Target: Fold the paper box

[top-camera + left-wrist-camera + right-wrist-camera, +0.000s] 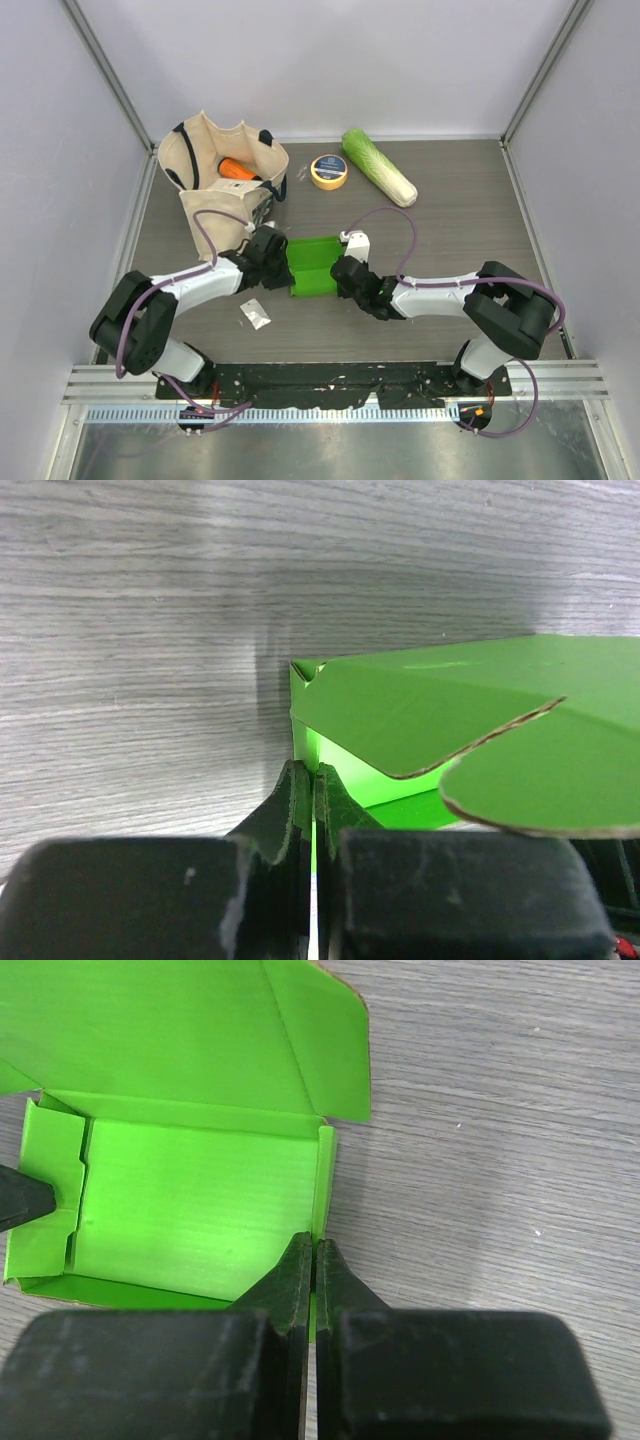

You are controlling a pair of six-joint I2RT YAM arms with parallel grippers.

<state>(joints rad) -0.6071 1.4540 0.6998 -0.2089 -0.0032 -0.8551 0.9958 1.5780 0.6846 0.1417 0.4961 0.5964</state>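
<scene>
The bright green paper box lies open in the middle of the table between both arms. My left gripper is shut on the box's left side wall, with the lid flap hanging over it. My right gripper is shut on the box's right side wall. In the right wrist view the box's inside floor shows, with the lid panel folded back and a tab at the far side.
A cream tote bag with an orange item stands at the back left. A roll of yellow tape and a pale-green cabbage lie at the back. A small clear packet lies near the left arm.
</scene>
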